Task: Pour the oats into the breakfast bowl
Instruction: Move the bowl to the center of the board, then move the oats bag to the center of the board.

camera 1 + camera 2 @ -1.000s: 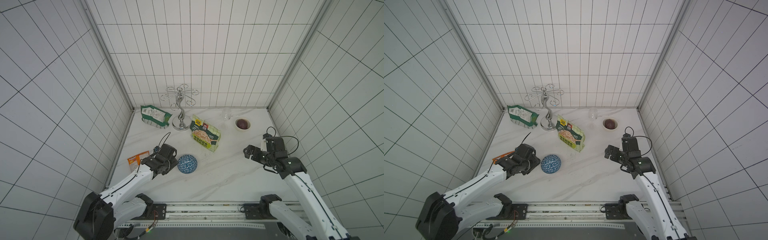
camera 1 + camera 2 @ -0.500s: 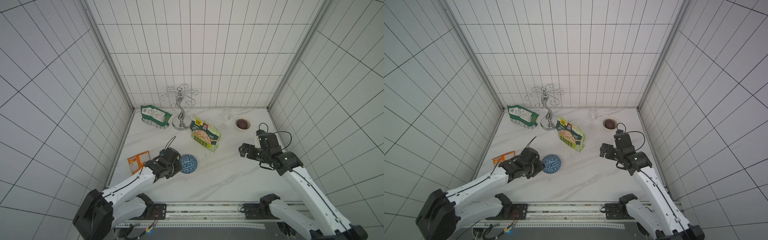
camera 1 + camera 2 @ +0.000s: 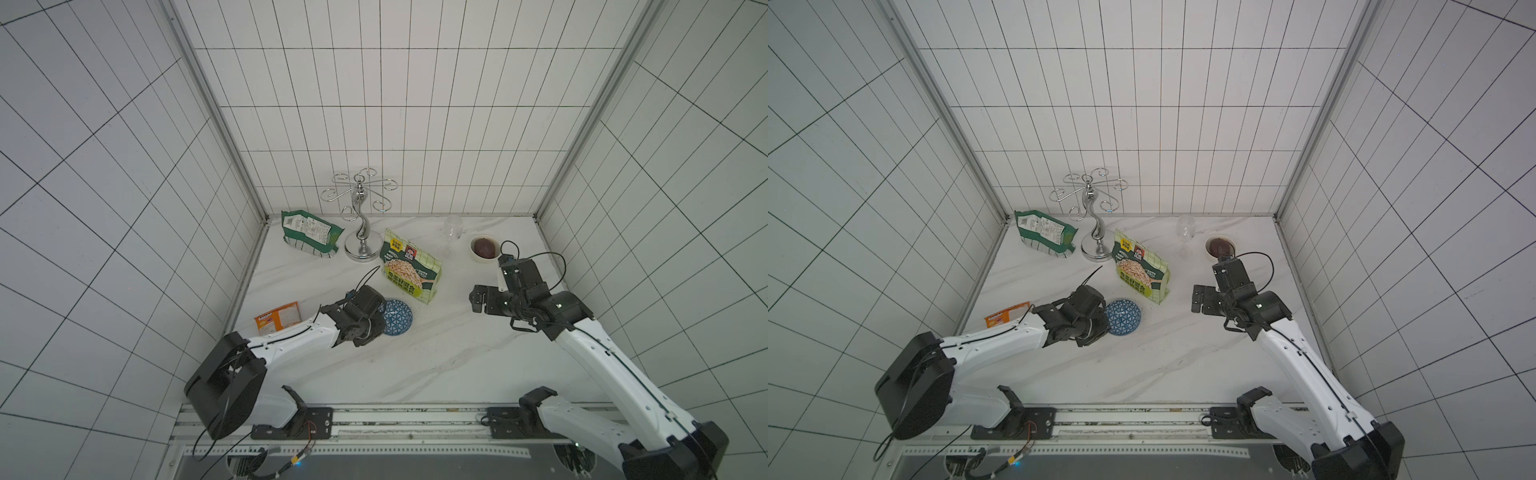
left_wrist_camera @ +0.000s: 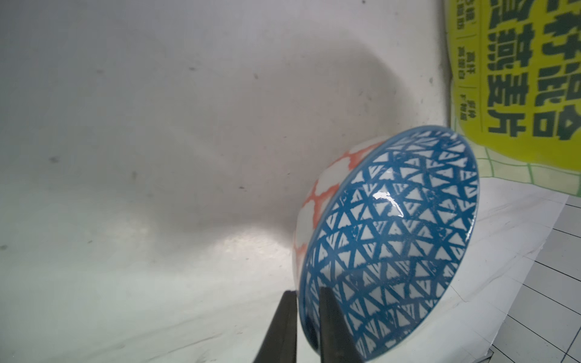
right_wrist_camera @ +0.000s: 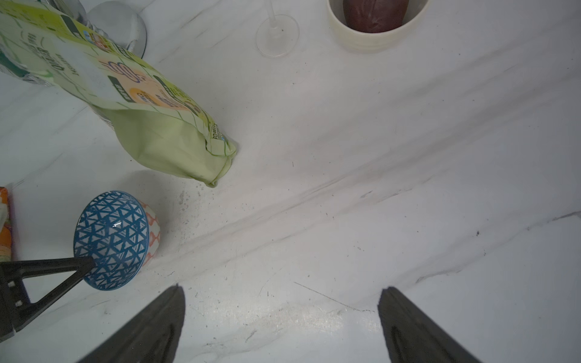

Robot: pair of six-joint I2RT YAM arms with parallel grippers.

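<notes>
The left pincer [image 4: 306,295] has clamped onto the rim of the breakfast bowl [image 4: 393,235], moving it closer to the oats pouch. The right pincer [image 5: 283,289] remains fully apart; the oats pouch [image 3: 409,270] is not yet grasped.

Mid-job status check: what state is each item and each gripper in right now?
breakfast bowl: empty, rim pinched by left gripper
right gripper: open, holding nothing
oat pouch: standing, ungripped
wine glass: upright, empty
white bowl: upright, holds something dark
green bag: lying down
orange packet: lying flat
metal stand: upright, hooks bare
</notes>
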